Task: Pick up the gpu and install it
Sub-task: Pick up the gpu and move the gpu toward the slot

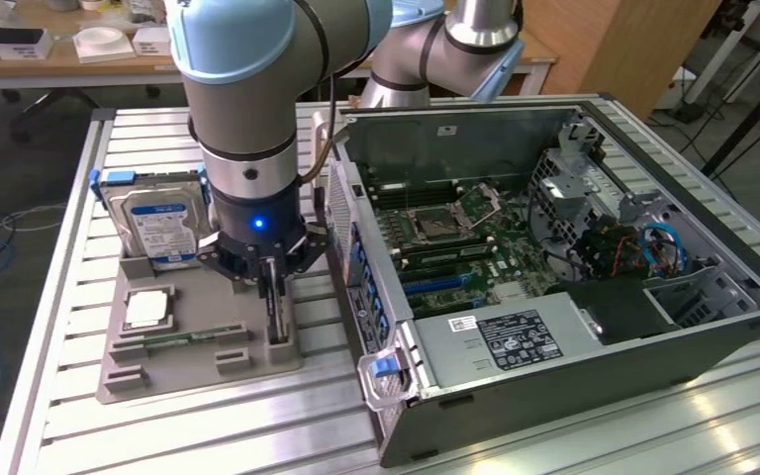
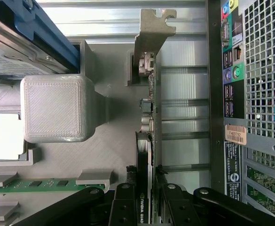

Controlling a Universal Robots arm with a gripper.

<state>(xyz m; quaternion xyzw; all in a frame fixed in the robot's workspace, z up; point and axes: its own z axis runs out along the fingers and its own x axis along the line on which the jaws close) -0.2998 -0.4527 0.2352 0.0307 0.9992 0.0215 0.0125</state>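
Observation:
The gpu (image 1: 276,319) stands on edge in a slot of the grey holder tray (image 1: 182,371), at the tray's side nearest the computer case. In the wrist view the gpu (image 2: 146,136) runs edge-on, with its silver end bracket (image 2: 151,28) at the far end and its black cooler labelled NVIDIA between my fingers. My gripper (image 1: 272,289) comes straight down on the card. In the wrist view the gripper (image 2: 145,207) has a black finger (image 2: 123,205) pressed against each face, shut on the card. The card still sits in the tray (image 2: 113,155).
A silver hard drive (image 1: 155,223) with blue rails stands upright at the tray's far end. A processor chip (image 1: 149,309) and a RAM stick (image 1: 175,339) lie in the tray. The open computer case (image 1: 697,336), motherboard (image 1: 453,237) exposed, lies close on the exterior view's right.

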